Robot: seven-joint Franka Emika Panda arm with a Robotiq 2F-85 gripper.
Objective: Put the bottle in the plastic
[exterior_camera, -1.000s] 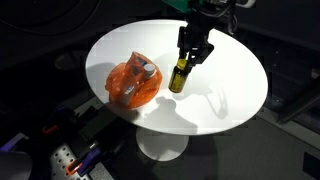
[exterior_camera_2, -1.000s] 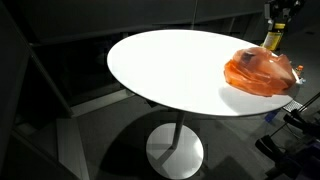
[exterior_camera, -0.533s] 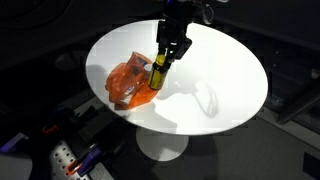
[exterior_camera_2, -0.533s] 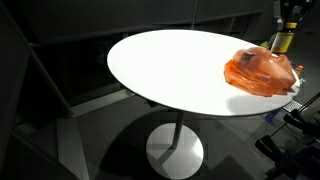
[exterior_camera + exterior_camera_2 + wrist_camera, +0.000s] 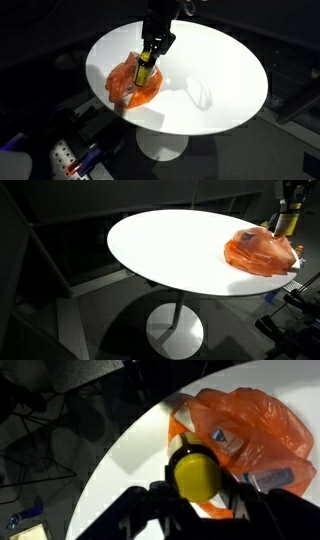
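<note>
My gripper (image 5: 152, 52) is shut on a bottle (image 5: 145, 70) with a yellow cap and dark body and holds it upright above the orange plastic bag (image 5: 130, 86). The bag lies crumpled near the edge of the round white table (image 5: 220, 70). In the wrist view the yellow cap (image 5: 197, 473) sits between my dark fingers, with the bag (image 5: 250, 425) just beyond it. In an exterior view the bottle (image 5: 286, 222) hangs at the bag's (image 5: 262, 252) far side.
The bag holds other items, among them a grey-capped one (image 5: 270, 480). The table stands on a white pedestal (image 5: 176, 330). Dark floor and equipment (image 5: 70, 160) lie around it.
My gripper has carried the bottle sideways across the table, from beside the bag to over the bag.
</note>
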